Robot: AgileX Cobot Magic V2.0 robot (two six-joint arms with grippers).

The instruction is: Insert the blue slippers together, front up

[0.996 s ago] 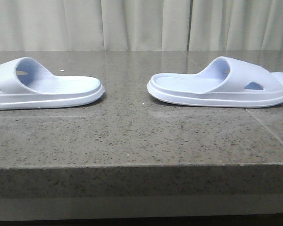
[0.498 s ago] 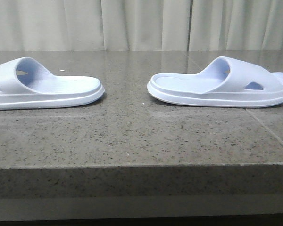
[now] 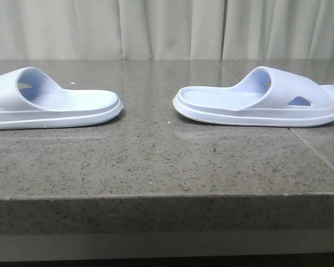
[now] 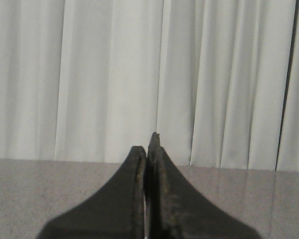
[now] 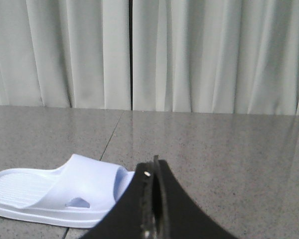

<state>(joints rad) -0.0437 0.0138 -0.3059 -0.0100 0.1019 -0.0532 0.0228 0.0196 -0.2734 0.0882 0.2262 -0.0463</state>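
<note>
Left gripper (image 4: 148,149), jaws pressed together with nothing between them, above the speckled grey desk (image 4: 35,189); pleated white curtain (image 4: 109,74) behind.

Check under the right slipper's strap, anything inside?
Nothing visible inside the right slipper: bare footbed under the strap, and its side hole shows through. The toe end beneath the strap is covered.

Neither arm appears in the front view. In the left wrist view, the left gripper (image 4: 148,149) has its two dark fingers pressed together, with nothing between them. In the right wrist view, the right gripper (image 5: 153,174) is likewise closed, its dark fingers touching and empty.
</note>
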